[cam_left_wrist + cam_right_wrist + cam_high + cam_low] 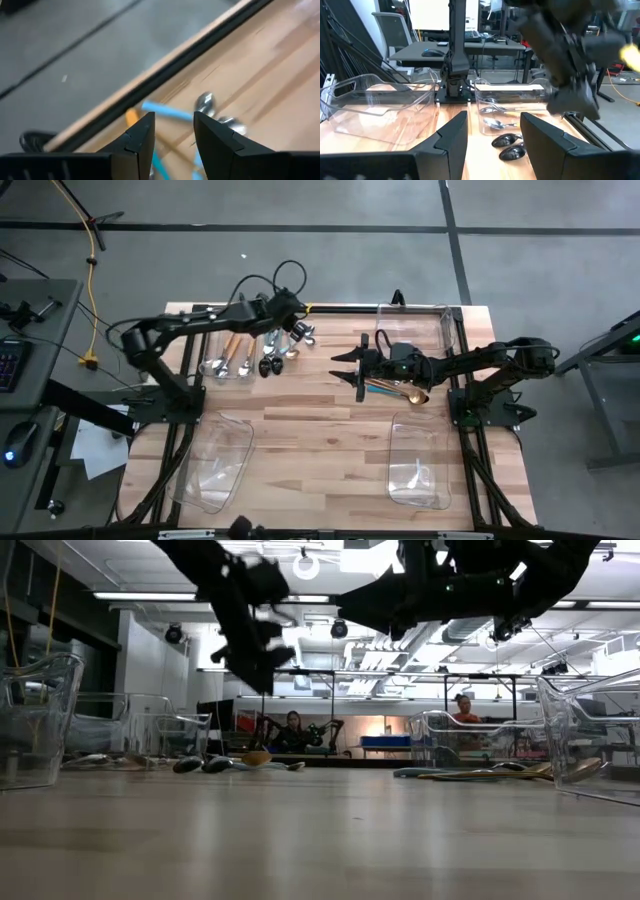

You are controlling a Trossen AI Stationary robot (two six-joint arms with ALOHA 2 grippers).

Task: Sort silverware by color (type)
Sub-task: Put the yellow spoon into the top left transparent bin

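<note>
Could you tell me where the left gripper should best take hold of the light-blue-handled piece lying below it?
Probably on the slim light-blue handle, coming straight down from above with the open left gripper: it lies flat on the table, and its rounded silver head offers less purchase.

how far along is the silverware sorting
Partly done. Orange-handled pieces lie in the far left bin. Nothing is in hand: the left gripper hangs open above loose spoons, the right gripper open mid-table. Gold pieces remain unsorted.

left gripper over silverware (table's far edge)
</note>
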